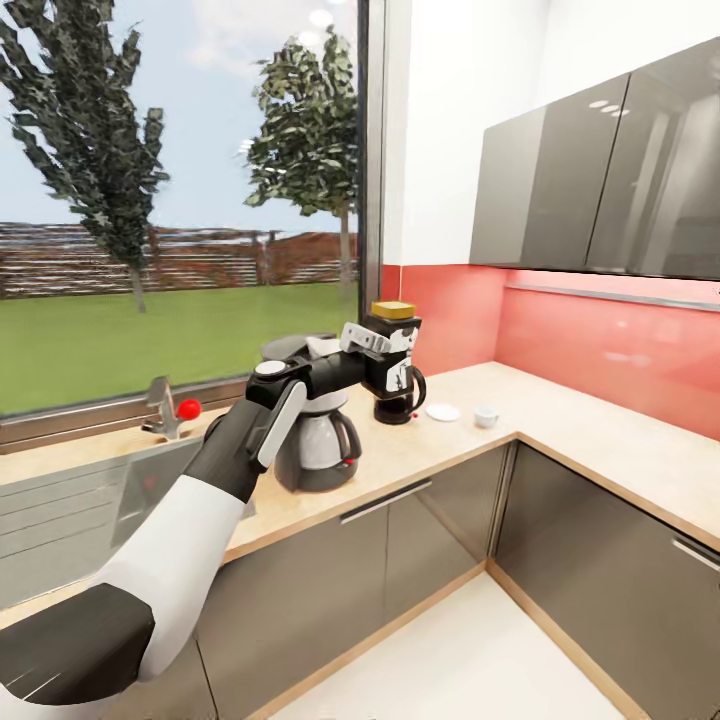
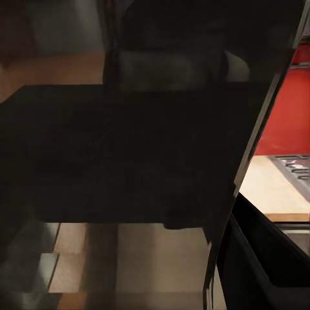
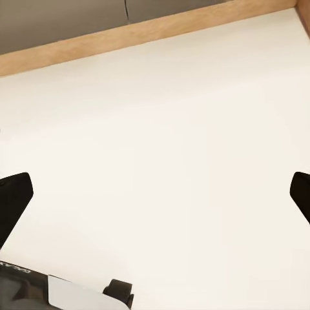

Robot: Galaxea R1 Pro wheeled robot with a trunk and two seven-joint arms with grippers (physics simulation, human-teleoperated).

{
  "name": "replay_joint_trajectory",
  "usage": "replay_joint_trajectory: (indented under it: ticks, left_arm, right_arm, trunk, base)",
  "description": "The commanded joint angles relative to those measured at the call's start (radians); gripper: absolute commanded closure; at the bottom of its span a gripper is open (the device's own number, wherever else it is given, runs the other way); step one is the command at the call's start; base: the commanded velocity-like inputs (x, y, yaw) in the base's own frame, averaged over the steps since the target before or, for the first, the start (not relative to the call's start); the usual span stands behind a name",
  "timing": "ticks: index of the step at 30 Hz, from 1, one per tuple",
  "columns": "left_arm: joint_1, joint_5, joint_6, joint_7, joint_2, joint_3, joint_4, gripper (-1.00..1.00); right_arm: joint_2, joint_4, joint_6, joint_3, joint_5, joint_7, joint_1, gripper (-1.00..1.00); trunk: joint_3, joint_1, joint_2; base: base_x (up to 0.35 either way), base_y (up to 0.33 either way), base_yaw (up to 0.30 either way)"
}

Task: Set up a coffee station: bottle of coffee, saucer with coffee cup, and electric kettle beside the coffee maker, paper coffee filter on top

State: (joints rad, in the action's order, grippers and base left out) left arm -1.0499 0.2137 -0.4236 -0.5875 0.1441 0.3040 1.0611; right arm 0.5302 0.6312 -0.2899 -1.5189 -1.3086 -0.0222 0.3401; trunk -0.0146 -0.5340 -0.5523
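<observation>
Left arm [image 1: 180,520] reached from the near edge across the worktop [image 1: 560,420] toward its back corner. Its tool [image 1: 385,350] was at a dark jar [image 1: 395,340] with a tan lid, raised above the worktop beside the coffee maker [image 1: 318,440]; whether the tool was pinching the jar could not be told. The dark electric kettle stood directly beneath. Saucer [image 1: 442,411] and cup [image 1: 485,417] lay apart near the corner. Right tool [image 3: 155,194] was spread, facing bare floor [image 3: 168,129]. Judged step: delivering the jar. Next move calls for lowering it onto free worktop beside the coffee maker, clear of the kettle below.
</observation>
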Motion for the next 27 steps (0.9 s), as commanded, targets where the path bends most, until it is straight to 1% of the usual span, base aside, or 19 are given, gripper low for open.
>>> replay_joint_trajectory:
  ticks: [1, 10, 16, 27]
  left_arm:
    - [-0.001, 0.007, -0.007, -0.002, 0.000, 0.000, 0.000, 1.00]
    - [-0.001, 0.007, -0.007, -0.002, 0.000, 0.000, 0.000, 1.00]
    - [-0.001, 0.007, -0.007, -0.003, 0.000, 0.000, 0.002, 1.00]
    - [-0.001, 0.007, -0.008, -0.003, -0.001, 0.000, 0.003, 1.00]
  right_arm:
    - [0.001, 0.001, -0.007, -0.007, -0.011, -0.002, 0.002, -1.00]
    - [0.001, 0.001, -0.007, -0.007, -0.011, -0.002, 0.002, -1.00]
    - [0.001, 0.001, -0.006, -0.007, -0.011, -0.002, 0.002, -1.00]
    - [0.001, 0.001, -0.007, -0.007, -0.011, -0.002, 0.002, -1.00]
  trunk:
    - [-0.002, 0.000, -0.002]
    - [-0.002, 0.000, -0.002]
    - [-0.002, 0.000, -0.002]
    - [-0.002, 0.000, -0.002]
  base:
    - [-0.163, 0.012, 0.000]
    - [-0.254, 0.073, 0.000]
    - [-0.038, 0.020, 0.000]
    - [-0.152, 0.220, 0.000]
